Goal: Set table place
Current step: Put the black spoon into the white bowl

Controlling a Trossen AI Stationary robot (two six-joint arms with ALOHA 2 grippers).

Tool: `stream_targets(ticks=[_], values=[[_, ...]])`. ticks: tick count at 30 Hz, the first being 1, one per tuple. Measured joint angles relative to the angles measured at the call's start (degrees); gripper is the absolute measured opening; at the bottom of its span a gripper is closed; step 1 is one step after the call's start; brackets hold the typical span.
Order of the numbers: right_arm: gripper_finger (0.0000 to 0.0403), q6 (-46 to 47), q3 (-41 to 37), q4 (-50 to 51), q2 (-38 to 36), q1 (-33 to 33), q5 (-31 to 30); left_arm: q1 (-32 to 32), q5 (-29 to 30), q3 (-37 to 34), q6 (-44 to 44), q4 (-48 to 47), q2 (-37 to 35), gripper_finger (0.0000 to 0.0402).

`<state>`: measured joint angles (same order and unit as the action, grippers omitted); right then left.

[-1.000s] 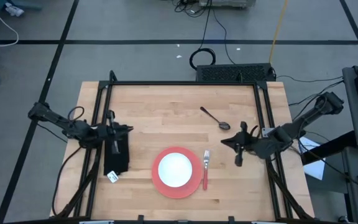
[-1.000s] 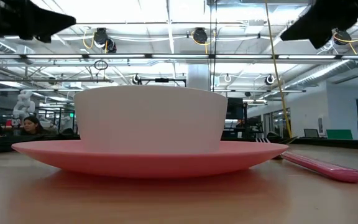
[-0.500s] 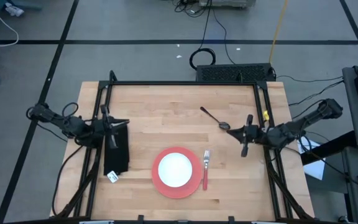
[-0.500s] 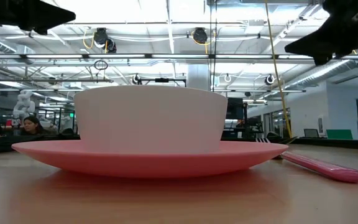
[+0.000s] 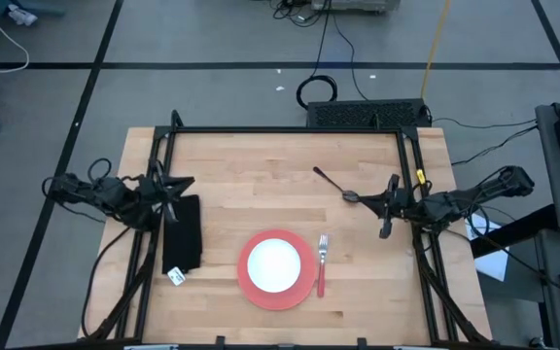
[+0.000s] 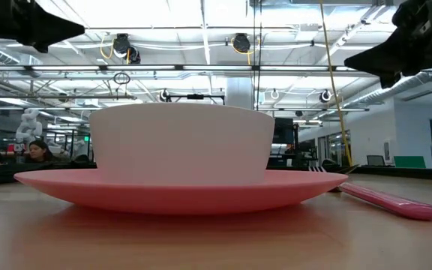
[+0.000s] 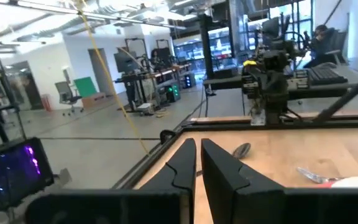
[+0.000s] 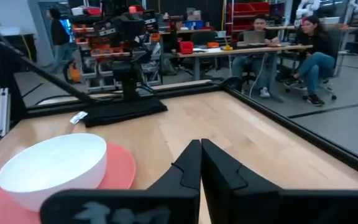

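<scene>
Hands are held empty at both edges of the wooden surface — the left hand, its fingers almost together, above a black cloth; a white bowl on a pink plate, a pink-handled fork and a spoon are seen mid-surface; the right hand is closed beside the spoon.
</scene>
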<state>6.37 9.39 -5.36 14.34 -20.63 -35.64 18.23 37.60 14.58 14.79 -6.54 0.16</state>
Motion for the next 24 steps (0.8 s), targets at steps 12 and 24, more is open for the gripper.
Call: stream_targets(ticks=[12,24], values=[[0.0000,-1.81,-3.63,-0.64,-0.27,-0.02,2.97,-0.58,-8.23,-4.04,-4.73,1.68,0.55,0.0031],[0.0000,-5.28,-6.90,-7.75,-0.34,-0.02,2.93,-0.58,-5.92,-4.05,-2.87,1.55,0.55,0.0031]])
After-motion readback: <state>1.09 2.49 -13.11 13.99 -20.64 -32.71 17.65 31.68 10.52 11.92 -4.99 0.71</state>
